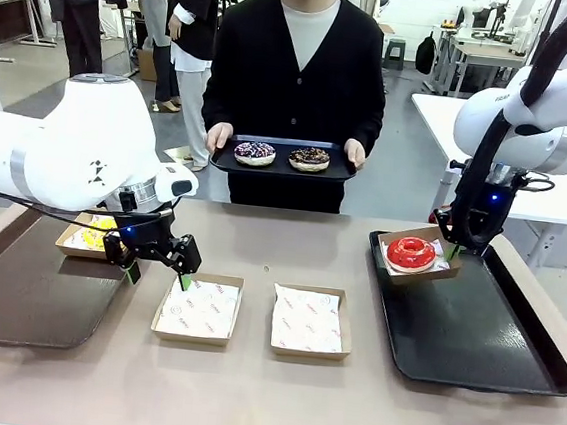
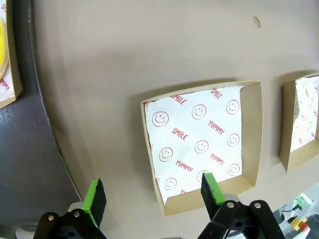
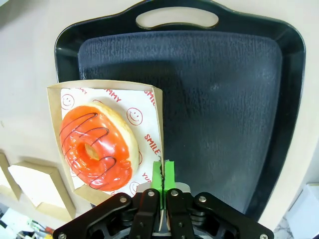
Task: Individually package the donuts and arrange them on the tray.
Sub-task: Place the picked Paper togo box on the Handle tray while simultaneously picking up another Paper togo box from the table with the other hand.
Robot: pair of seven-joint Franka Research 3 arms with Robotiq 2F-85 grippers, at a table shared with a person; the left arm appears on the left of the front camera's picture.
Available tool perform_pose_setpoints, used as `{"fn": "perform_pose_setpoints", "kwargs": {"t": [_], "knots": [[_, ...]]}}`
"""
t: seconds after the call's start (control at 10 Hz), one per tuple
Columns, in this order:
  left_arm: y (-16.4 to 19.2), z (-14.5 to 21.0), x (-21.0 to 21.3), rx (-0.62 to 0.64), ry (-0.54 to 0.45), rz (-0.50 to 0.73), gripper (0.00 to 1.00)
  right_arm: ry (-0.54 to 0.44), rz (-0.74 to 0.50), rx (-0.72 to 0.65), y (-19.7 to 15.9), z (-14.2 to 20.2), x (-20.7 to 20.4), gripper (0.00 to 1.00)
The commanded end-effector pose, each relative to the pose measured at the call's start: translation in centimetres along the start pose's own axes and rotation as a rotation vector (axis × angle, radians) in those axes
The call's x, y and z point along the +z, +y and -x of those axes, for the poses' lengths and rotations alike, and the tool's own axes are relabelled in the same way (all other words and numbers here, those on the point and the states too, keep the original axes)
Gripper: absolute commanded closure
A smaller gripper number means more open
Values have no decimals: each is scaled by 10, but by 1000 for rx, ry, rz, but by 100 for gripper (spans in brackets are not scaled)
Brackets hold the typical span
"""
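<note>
Meanwhile, at left, the yellow-iced donut [image 1: 94,232] sits boxed on the brown tray [image 1: 14,297]. The left gripper [image 1: 160,277], jaws wide and empty, hovers at the edge of an empty box [image 1: 199,308]. At centre, a person holds a small tray [image 1: 283,169] bearing the dark sprinkled donut [image 1: 255,153] and the chocolate donut [image 1: 309,159]. At right, the right gripper [image 1: 453,251], clamped on the rim of the cardboard box [image 1: 434,271], holds the red-iced donut [image 1: 410,252] over the black tray [image 1: 472,336]. The placing step looks to be in hand. Next, the box needs lowering flat before release.

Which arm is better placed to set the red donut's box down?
Right: the right gripper is shut on that box over the black tray; the left gripper is open beside an empty box.
</note>
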State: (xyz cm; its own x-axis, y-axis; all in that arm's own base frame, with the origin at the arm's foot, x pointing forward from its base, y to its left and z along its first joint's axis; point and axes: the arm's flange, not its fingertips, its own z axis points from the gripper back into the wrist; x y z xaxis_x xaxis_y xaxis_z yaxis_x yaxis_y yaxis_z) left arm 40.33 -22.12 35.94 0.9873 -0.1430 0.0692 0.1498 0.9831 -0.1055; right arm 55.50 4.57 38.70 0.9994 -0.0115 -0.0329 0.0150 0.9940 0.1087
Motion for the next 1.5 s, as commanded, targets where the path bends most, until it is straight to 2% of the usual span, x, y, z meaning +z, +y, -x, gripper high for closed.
{"fn": "perform_pose_setpoints", "kwargs": {"t": [0.0, 0.8, 1.4], "knots": [[-1, 0, 1, -3, 0, -1, 0, -4, 0, 0, -1, 5, 1, 99], [0, 1, -3, -14, -2, -13, 0, 0, 0, 0, 0, 0, 0, 99], [-18, -9, -25, -13, 30, -73, 0, 15, -1, -17, -2, -11, -24, 99]]}}
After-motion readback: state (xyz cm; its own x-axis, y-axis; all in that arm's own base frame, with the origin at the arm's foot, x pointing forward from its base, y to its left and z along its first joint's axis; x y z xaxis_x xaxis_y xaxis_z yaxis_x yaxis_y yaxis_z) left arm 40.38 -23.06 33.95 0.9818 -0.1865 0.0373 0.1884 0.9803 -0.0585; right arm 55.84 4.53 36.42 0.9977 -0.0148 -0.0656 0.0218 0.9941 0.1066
